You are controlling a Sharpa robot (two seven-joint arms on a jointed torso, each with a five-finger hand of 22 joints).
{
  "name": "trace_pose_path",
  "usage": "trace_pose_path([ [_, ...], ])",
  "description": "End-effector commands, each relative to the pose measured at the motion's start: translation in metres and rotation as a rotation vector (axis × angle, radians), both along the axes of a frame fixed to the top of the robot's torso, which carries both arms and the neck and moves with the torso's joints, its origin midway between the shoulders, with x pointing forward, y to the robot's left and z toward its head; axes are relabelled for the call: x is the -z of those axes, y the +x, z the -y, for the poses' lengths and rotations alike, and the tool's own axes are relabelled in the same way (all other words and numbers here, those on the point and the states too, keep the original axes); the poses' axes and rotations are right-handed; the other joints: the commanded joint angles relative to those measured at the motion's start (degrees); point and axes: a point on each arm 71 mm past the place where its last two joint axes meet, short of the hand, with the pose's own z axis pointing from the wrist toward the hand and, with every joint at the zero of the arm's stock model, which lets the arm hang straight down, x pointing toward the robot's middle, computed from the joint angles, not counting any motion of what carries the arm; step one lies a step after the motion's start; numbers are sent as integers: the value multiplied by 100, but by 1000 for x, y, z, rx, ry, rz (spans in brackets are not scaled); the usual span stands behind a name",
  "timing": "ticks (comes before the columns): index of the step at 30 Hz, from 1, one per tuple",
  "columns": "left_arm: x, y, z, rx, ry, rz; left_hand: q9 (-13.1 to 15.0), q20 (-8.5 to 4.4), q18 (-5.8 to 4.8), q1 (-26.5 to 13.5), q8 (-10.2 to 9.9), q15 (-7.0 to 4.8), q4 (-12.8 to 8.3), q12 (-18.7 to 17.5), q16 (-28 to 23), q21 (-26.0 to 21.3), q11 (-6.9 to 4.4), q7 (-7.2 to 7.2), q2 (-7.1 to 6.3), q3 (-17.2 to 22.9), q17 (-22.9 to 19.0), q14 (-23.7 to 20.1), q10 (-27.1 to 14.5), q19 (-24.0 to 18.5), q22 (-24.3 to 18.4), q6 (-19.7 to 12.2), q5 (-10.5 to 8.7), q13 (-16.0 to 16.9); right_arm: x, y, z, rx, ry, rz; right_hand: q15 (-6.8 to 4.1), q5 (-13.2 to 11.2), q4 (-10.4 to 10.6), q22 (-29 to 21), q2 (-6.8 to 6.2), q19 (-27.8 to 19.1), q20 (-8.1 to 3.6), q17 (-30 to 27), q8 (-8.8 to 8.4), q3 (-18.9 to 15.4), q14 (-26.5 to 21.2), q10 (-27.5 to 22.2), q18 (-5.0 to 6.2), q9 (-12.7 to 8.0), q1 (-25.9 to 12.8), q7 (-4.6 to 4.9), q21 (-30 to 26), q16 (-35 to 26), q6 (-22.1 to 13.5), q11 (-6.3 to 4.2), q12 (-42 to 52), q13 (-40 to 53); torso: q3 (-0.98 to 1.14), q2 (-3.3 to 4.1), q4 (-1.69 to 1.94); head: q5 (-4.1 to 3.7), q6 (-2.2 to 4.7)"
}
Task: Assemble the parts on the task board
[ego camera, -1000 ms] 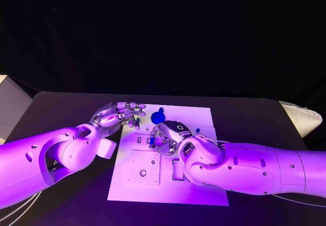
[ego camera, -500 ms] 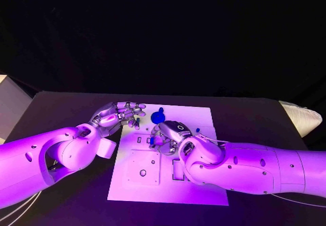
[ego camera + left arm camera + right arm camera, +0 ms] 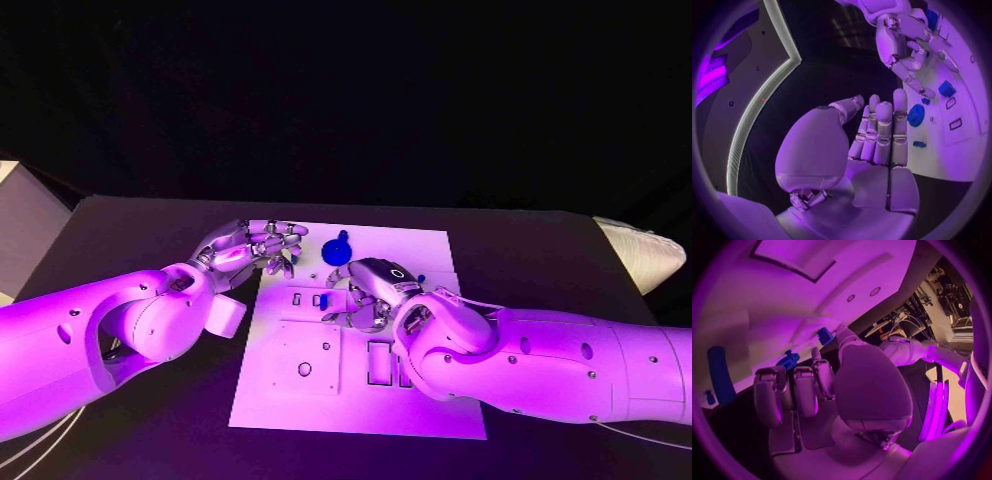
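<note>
Surface: black table [image 3: 144, 225], white task board [image 3: 418, 245] centred.
Left hand [image 3: 260, 245]: fingers straight, together, holding nothing.
Right hand [image 3: 368, 290]: over small blue part [image 3: 326, 299]; grasp cannot be told.
Advice: seat squarely, press gently.

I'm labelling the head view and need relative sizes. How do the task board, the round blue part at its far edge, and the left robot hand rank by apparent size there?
1. Task board, largest by far.
2. Left robot hand.
3. Round blue part, smallest.
</note>
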Motion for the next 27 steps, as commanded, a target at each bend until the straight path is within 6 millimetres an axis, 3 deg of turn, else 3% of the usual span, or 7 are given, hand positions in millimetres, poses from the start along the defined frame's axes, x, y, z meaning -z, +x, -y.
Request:
trace_pose_path([
  [1, 5, 3, -5, -22, 121, -10, 150, -28, 89, -123, 300, -47, 100, 861, 425, 127, -28, -47, -5, -52, 531, 281, -303, 88, 47, -104, -9, 567, -8, -1, 1, -55, 60, -7, 43, 45, -1, 1340, 66, 471, 59, 948, -26, -67, 461, -49, 30, -6, 2, -7, -36, -34, 3, 11, -44, 446, 26, -38, -40, 47, 12],
  [4, 11, 6, -11, -34, 192, -41, 431, -91, 96, -239, 824, -95, 266, 1917, 1166, 367, -137, -164, -7, -88, 1763, 948, -130, 244, 149, 17, 1, 1217, -20, 4, 10, -81, 92, -35, 41, 153, -17, 1250, 252, 403, 58, 905, -27, -5, 446, -108, 66, -17, 189, -8, -179, -63, 31, 10, -109, 390, 53, -63, -66, 66, 33],
  [10, 16, 5, -7, 42, 386, -90, 860, -220, -47, -586, 1442, -227, 721, 3223, 1599, 1076, -282, -331, -45, -128, 2573, 1382, 598, 826, 1052, -55, -9, 2639, -43, 23, 45, -34, 173, -122, 36, 216, -30, 1235, 330, 391, 54, 939, -4, 45, 454, -100, 72, -17, 283, -13, -206, -47, 87, 3, -87, 399, 92, -177, -65, 171, 1],
  [13, 13, 6, -2, 86, 527, -108, 1018, -280, -64, -411, 1621, -301, 737, 3333, 1633, 1205, -366, -390, -37, 215, 2653, 1436, 642, 913, 1203, -124, 3, 2783, -54, 32, 64, 7, 194, -127, 32, 275, -35, 1242, 356, 397, 51, 949, 23, 68, 457, -96, 70, -12, 318, -21, -196, -42, 135, -4, -76, 403, 112, -242, -61, 201, -86],
  [16, 7, 8, 5, 133, 702, -107, 1231, -300, -69, -607, 1814, -298, 882, 3332, 1587, 1237, -345, -392, -308, 887, 2581, 1423, 597, 881, 1192, -279, 4, 2715, -63, 43, 87, 62, 215, -125, 26, 334, -35, 1253, 364, 405, 47, 963, 47, 79, 460, -78, 65, -7, 331, -29, -180, -35, 171, -11, -48, 421, 128, -288, -71, 245, -126],
  [21, -1, 15, 14, 171, 895, -65, 1342, -277, -68, -1034, 1905, -264, 1221, 3342, 1564, 1234, -310, -357, -490, 792, 2550, 1413, 593, 862, 1174, -350, -17, 2660, -67, 52, 106, 118, 225, -120, 18, 517, -34, 1253, 369, 405, 37, 960, 59, 104, 460, -81, 66, -14, 347, -33, -184, -38, 177, -18, -45, 415, 158, -326, -78, 329, -190],
  [27, -5, 25, 31, 213, 1044, -8, 1437, -266, -64, -1340, 1981, -259, 1385, 3358, 1560, 1227, -307, -361, -447, 438, 2557, 1419, 587, 854, 1152, -379, -17, 2641, -69, 59, 119, 157, 227, -111, 17, 537, -35, 1245, 361, 400, 36, 952, 55, 106, 457, -87, 69, -17, 350, -32, -196, -43, 168, -17, -52, 409, 184, -364, -62, 358, -239],
])
